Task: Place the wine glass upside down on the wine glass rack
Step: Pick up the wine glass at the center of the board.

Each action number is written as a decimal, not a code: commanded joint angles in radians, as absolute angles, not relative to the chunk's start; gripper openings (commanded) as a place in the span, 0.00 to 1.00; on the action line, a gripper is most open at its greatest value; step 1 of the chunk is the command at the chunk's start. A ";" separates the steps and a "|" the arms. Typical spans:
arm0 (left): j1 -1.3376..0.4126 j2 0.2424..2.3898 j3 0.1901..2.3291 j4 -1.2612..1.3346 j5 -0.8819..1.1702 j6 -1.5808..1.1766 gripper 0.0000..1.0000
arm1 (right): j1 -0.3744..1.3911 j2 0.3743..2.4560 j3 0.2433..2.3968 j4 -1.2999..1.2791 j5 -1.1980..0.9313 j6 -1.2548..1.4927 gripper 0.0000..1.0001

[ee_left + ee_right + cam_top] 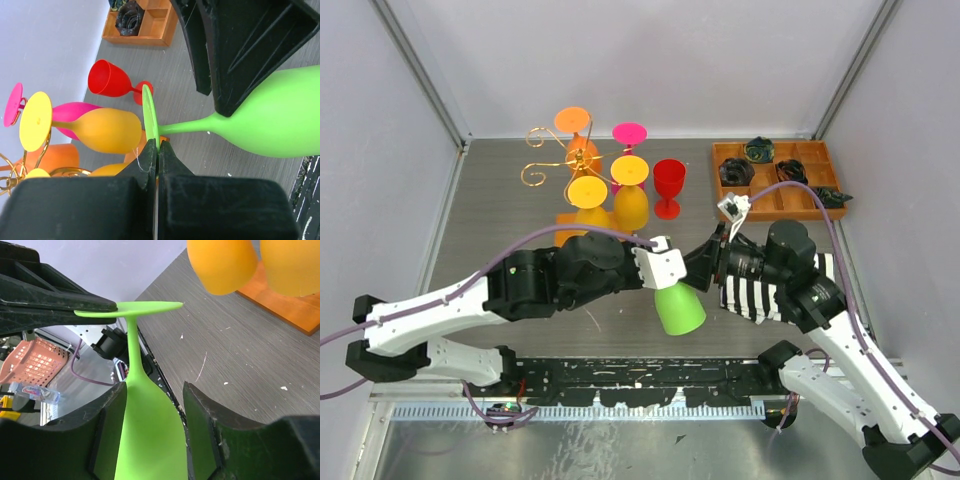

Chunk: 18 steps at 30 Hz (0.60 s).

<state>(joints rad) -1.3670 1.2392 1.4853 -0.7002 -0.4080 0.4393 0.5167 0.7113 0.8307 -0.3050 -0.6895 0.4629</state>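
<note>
A green wine glass (678, 308) hangs between the two arms with its bowl low and its foot up. My left gripper (663, 268) is shut on the rim of the glass's flat foot (148, 115), the pads pinching it edge-on. My right gripper (154, 387) stands open around the bowl (145, 440), with a gap showing on one side. The wine glass rack (548, 152), gold wire on an orange-brown base (568, 216), stands at the back left and holds several glasses upside down, orange, pink and yellow.
A red wine glass (669, 185) stands upright just right of the rack. A compartmented wooden tray (790, 195) with dark items sits at the back right. Grey walls close in the table on three sides.
</note>
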 commanded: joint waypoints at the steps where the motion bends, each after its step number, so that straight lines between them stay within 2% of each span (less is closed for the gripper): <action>1: -1.386 1.253 1.520 -0.625 -0.443 0.467 0.00 | 0.541 0.703 0.818 -0.151 -0.694 0.529 0.54; 7: -1.409 1.277 1.538 -0.624 -0.477 0.479 0.00 | 0.676 0.702 0.787 -0.100 -0.560 0.543 0.52; 12: -1.423 1.302 1.543 -0.624 -0.509 0.482 0.00 | 0.793 0.718 0.783 -0.109 -0.419 0.524 0.41; 18: -1.456 1.305 1.542 -0.628 -0.569 0.494 0.00 | 0.827 0.694 0.759 -0.086 -0.336 0.537 0.34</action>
